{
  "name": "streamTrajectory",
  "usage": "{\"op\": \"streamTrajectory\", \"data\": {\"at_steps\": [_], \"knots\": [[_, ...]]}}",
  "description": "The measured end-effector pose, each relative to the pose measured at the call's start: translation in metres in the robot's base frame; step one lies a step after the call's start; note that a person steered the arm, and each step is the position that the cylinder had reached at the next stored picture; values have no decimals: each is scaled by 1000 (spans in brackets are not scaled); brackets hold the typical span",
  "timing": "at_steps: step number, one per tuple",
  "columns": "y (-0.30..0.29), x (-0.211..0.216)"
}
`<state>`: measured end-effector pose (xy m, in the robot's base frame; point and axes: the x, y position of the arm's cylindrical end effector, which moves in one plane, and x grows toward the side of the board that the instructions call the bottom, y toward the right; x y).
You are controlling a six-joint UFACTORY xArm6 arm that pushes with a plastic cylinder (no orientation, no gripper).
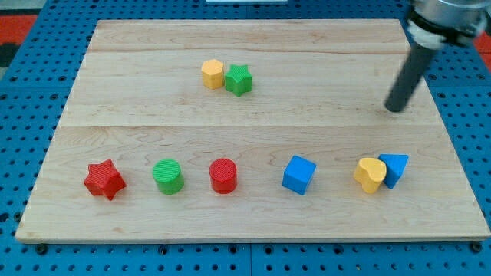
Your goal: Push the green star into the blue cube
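Observation:
The green star point(238, 79) lies near the board's top middle, touching a yellow hexagon block point(212, 73) on its left. The blue cube point(298, 175) lies lower down, right of the middle. My tip point(395, 108) is moving just above the board at the view's upper right, far to the right of the green star and above and to the right of the blue cube. It touches no block.
Along the bottom row lie a red star point(103, 179), a green cylinder point(167, 176), a red cylinder point(223, 175), and a yellow heart point(370, 174) touching a blue block point(394, 169). The wooden board point(130, 123) sits on blue pegboard.

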<state>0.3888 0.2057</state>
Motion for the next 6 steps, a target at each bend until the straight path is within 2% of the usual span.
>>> {"op": "streamTrajectory", "data": {"at_steps": [1, 2, 3, 4, 5, 6], "knots": [[-59, -24], [-132, -31], [-175, -63], [-208, -60], [-215, -14], [-227, 2]]}}
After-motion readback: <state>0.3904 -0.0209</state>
